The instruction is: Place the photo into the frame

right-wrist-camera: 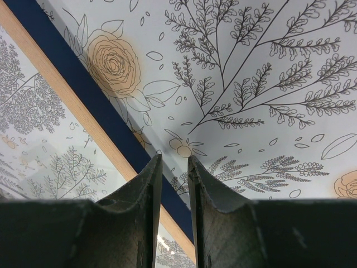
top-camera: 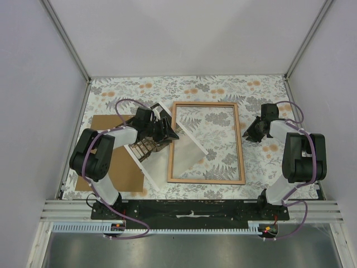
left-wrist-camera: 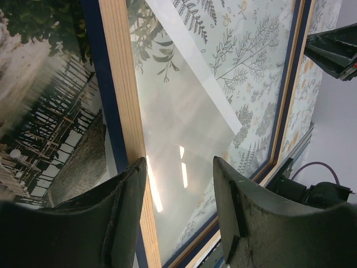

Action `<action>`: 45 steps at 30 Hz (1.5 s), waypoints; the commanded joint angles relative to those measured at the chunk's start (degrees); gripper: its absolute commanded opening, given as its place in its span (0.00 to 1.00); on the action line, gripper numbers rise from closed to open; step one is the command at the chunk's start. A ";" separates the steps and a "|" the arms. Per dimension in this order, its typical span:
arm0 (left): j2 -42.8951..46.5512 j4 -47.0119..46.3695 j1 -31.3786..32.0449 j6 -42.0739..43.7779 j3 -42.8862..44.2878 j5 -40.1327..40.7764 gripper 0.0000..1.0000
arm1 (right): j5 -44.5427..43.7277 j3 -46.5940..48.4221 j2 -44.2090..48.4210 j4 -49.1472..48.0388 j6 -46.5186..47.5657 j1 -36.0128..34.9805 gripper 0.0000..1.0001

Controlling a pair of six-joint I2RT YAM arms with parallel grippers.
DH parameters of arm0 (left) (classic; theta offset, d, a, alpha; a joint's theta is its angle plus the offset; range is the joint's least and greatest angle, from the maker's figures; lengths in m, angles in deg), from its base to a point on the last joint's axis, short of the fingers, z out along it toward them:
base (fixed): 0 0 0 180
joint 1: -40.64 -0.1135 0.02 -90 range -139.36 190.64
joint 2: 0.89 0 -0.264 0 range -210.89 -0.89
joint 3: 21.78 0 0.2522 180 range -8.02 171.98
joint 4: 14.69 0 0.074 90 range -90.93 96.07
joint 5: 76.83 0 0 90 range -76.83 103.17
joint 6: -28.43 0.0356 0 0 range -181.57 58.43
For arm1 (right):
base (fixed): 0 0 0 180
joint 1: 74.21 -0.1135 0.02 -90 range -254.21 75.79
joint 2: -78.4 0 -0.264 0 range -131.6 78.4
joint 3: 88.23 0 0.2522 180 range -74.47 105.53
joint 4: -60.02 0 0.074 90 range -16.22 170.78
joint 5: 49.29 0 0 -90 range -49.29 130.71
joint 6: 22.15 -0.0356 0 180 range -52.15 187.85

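Note:
The frame (top-camera: 205,104) lies flat at the table's middle, its light wood back up; its left rail (left-wrist-camera: 125,95) has a dark blue outer edge. The photo (top-camera: 146,149) lies picture side up at the frame's left. The rail crosses over the photo (left-wrist-camera: 50,123), and its pale part shows through the glass. My left gripper (top-camera: 170,133) hangs open over that left rail and the glass (left-wrist-camera: 179,167), gripping nothing. My right gripper (top-camera: 248,134) sits just outside the frame's right rail (right-wrist-camera: 66,95), jaws (right-wrist-camera: 174,162) a narrow gap apart with nothing between them.
A brown fibreboard panel (top-camera: 120,167) lies at the left, partly under the photo and the left arm. A floral cloth (top-camera: 262,167) covers the table. Plain enclosure walls stand on three sides. The right arm's dark body (left-wrist-camera: 334,50) shows beyond the frame in the left wrist view.

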 commanded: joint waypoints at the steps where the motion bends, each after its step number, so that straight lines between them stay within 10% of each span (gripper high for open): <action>1: 3.39 1.27 -0.56 2.76 0.91 1.61 0.58 | -0.83 0.24 -1.04 1.74 1.00 -0.41 0.33; 20: 3.93 26.23 2.77 10.14 11.90 28.85 0.41 | -3.38 5.34 -3.07 5.87 5.92 -3.13 0.45; 45: -3.46 27.64 7.96 9.08 15.50 34.66 0.26 | -7.78 7.53 2.38 8.86 11.46 -8.57 0.53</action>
